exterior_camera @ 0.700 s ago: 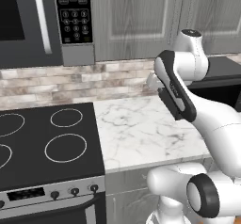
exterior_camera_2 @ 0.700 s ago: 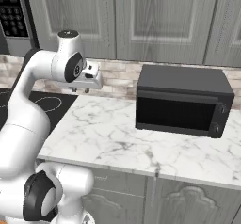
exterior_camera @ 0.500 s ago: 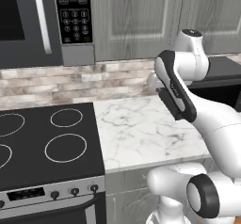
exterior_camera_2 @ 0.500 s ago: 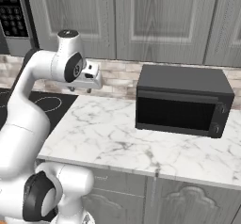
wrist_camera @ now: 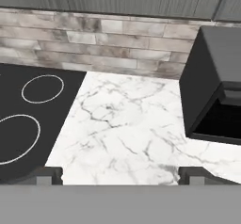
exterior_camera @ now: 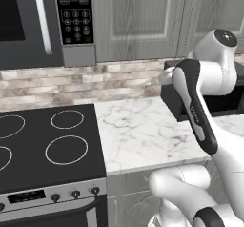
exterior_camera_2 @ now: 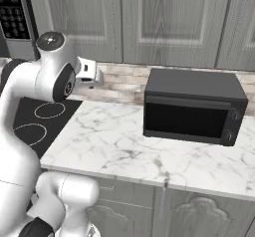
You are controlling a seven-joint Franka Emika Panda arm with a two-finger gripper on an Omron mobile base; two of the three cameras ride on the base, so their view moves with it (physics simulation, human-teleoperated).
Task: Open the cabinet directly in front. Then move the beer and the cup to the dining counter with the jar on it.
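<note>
Two grey doors of the cabinet (exterior_camera_2: 169,22) stand shut above the marble table (exterior_camera: 138,130) as my end effector (wrist_camera: 121,175), fingers spread wide and empty, looks down between the cooktop (exterior_camera: 47,145) and black microwave (exterior_camera_2: 191,106).

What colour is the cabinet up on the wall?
Grey wood-grain cabinet, best in the right base view.

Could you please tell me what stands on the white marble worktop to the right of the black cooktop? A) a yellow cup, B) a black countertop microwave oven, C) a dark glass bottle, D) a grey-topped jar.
B: a black box-shaped countertop microwave oven stands on the white grey-veined marble worktop, against the brick backsplash, right of the black glass cooktop.
</note>
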